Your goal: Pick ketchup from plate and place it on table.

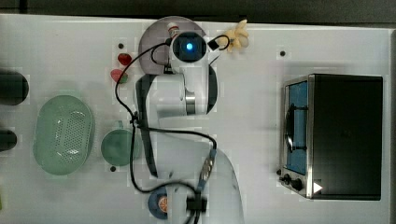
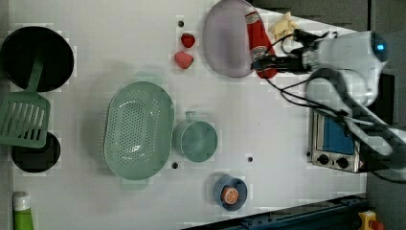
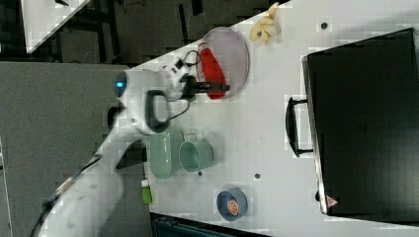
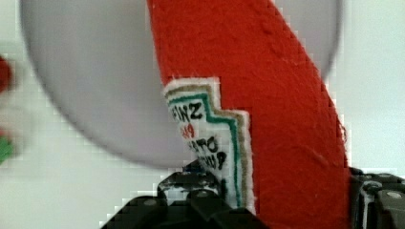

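The ketchup (image 4: 267, 71) is a red soft bottle with a white label. It stands between my gripper's (image 4: 286, 191) black fingers (image 4: 191, 200), which press on its lower end from both sides. In the left view the ketchup (image 2: 258, 38) lies over the right edge of the lilac-grey plate (image 2: 225, 38), with my gripper (image 2: 262, 61) on the end away from its cap. The right view shows the same grip (image 3: 217, 88) on the ketchup (image 3: 211, 66) over the plate (image 3: 236, 54). From the top view my arm hides most of it; the white cap (image 1: 173, 29) shows over the plate (image 1: 154, 39). The bottle is off the plate.
Two strawberries (image 1: 124, 59) lie on the white table (image 1: 261, 93) at the plate's left in the top view. A banana peel (image 1: 237, 37) lies at its right. A green basket (image 1: 63, 134), a green cup (image 1: 117, 147), a blue bowl (image 1: 160, 204) and a toaster oven (image 1: 336, 135) stand further off.
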